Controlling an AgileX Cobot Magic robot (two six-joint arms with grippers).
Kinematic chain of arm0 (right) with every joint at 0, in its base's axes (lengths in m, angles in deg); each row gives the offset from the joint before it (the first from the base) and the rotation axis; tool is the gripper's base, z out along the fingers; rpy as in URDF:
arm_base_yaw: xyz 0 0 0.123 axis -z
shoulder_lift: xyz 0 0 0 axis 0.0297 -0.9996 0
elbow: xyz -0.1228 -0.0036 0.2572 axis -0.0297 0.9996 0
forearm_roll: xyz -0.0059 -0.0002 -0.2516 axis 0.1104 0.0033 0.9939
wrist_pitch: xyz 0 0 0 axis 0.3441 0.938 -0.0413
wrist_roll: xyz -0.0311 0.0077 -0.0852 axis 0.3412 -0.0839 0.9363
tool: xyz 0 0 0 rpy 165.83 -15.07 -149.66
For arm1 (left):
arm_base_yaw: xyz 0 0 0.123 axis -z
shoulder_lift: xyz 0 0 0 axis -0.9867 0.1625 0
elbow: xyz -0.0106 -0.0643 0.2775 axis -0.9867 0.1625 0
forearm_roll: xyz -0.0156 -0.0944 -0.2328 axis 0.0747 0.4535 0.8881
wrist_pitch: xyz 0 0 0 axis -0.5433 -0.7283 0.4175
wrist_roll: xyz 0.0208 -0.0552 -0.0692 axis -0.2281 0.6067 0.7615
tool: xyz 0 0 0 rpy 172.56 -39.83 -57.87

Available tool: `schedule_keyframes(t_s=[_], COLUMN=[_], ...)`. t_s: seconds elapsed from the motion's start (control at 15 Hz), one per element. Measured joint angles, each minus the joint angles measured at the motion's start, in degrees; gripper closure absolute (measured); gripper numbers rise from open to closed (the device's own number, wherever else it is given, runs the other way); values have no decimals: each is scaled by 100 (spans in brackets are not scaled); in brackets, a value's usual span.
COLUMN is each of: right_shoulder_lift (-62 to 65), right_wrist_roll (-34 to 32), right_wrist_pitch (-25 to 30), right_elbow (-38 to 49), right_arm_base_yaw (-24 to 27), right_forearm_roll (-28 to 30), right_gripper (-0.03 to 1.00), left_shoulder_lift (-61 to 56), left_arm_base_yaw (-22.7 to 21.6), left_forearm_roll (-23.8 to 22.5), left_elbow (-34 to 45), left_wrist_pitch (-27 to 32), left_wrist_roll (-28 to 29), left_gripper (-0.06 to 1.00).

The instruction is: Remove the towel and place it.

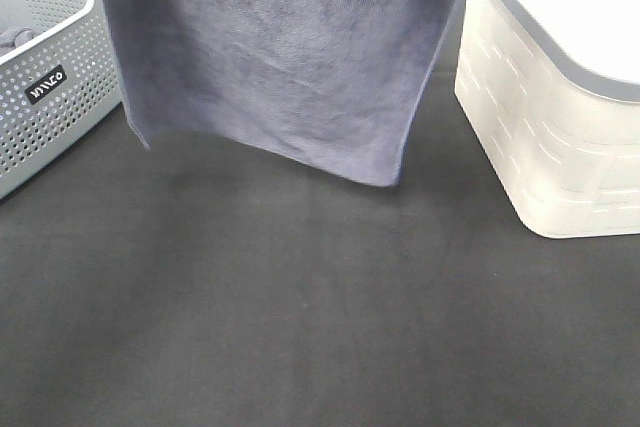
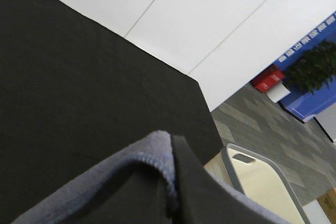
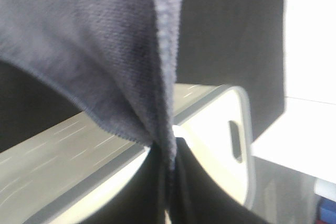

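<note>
**Exterior high view.** The towel (image 1: 290,57) hangs spread in the air at 12 o'clock. Its lower hem is clear of the black table (image 1: 300,327). It sits between the perforated grey basket (image 1: 50,97) at 9 o'clock and the white bin (image 1: 560,107) at 3 o'clock.

**Wrist views.** The left gripper (image 2: 176,187) is clenched on one upper hem. The right gripper (image 3: 169,182) pinches the other, with the cloth gathered to a point between its dark fingers.

**Step in hand.** You may judge the towel as already removed and now being carried to its place.

**Next move.** Hold both grips closed and level so the cloth hangs flat. Lower it until the bottom hem meets the surface, lay the rest down, then let go. It hangs over the open table, so you should set it on the table, not the bin.

**Hidden or unclear.**
- Both grippers and the towel's top edge are cut off above the exterior frame.
- The towel screens the table behind it.
- No white tag shows.
- The left finger pads are buried in the fold, so you read that grip from the bunched hem.
- The right wrist view is blurred up close.
</note>
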Motion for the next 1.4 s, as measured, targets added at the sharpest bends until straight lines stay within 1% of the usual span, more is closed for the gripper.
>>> schedule_keyframes(t_s=[0.13,0.2,0.33,0.47,0.6,0.67,0.73,0.8,0.87,0.93,1.0,1.07,1.13,1.2,1.27,1.33,1.4], right_shoulder_lift=[-218,-350,-625,-859,-1014,-1077,-1106,-1186,-1289,-1387,-1461,-1495,-1495,-1490,-1450,-1324,-1134], right_wrist_roll=[-516,-814,-1381,-1730,-1822,-1828,-1828,-1839,-1839,-1839,-1862,-1965,-2063,-2126,-2149,-2149,-2154], right_wrist_pitch=[-642,-865,-1335,-1965,-2687,-3094,-3340,-3810,-4377,-4807,-4996,-4950,-4876,-4887,-4939,-5053,-5254], right_elbow=[0,0,0,0,0,0,0,0,0,0,0,17,138,350,728,1232,1730], right_arm_base_yaw=[0,0,109,447,785,974,1054,1192,1295,1375,1404,1409,1409,1409,1409,1409,1409], right_forearm_roll=[418,665,1152,1266,1295,1301,1306,1324,1450,1576,1627,1621,1621,1610,1599,1593,1558], right_gripper=[95,95,95,95,95,95,95,95,95,95,95,95,95,95,95,95,95], left_shoulder_lift=[258,476,1043,1679,2298,2567,2716,2962,3226,3438,3621,3713,3724,3678,3552,3335,3071], left_arm_base_yaw=[0,0,0,0,-69,-172,-241,-384,-533,-636,-688,-688,-607,-453,-264,-80,69], left_forearm_roll=[103,109,-6,-286,-556,-693,-733,-773,-779,-779,-779,-779,-802,-842,-859,-871,-871], left_elbow=[-23,-155,-636,-1352,-2063,-2504,-2733,-3123,-3478,-3793,-3948,-3948,-3759,-3426,-2888,-2338,-1753], left_wrist_pitch=[338,441,544,550,504,361,269,97,-17,-103,-160,-189,-86,315,848,1186,1375], left_wrist_roll=[0,0,-6,-11,-11,-11,-11,-11,-11,-92,-327,-739,-1129,-1335,-1427,-1455,-1473], left_gripper=[94,94,94,94,94,94,94,94,94,94,94,94,94,94,94,94,94])
